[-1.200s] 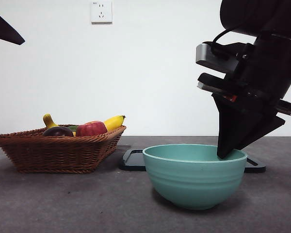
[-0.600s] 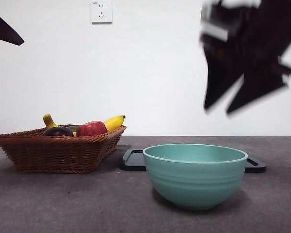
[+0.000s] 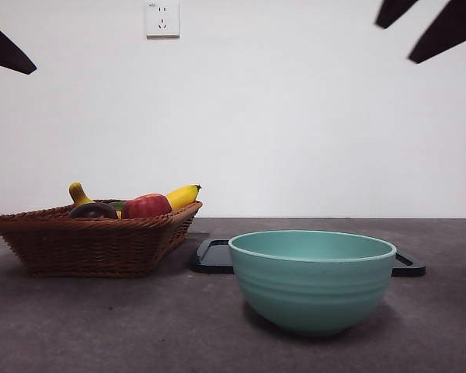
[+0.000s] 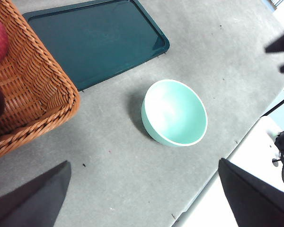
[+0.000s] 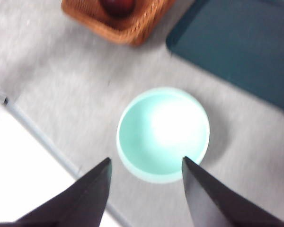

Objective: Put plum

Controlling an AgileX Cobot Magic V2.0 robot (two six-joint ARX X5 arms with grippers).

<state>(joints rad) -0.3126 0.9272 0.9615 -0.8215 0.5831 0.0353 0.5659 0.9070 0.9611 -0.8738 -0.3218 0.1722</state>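
Note:
The plum (image 3: pixel 92 210) is dark purple and lies in the brown wicker basket (image 3: pixel 93 245) at the left, beside a red apple (image 3: pixel 146 206) and a yellow banana (image 3: pixel 182 195). The teal bowl (image 3: pixel 312 280) stands in front, right of the basket; both wrist views show it empty (image 4: pixel 175 112) (image 5: pixel 163 132). My right gripper (image 5: pixel 146 160) is open and empty, high above the bowl; in the front view only its tips show at the top right (image 3: pixel 404 35). My left gripper (image 4: pixel 143 162) is open and empty, high over the table between basket and bowl.
A dark flat tray (image 3: pixel 213 256) lies behind the bowl and also shows in the left wrist view (image 4: pixel 94 40). The table's edge (image 4: pixel 213 189) runs close to the bowl. The left arm's tip (image 3: pixel 4 47) shows at the top left.
My right gripper has risen from the bowl's rim to the top right corner, its jaws open and empty. The fruit, basket and bowl have not moved.

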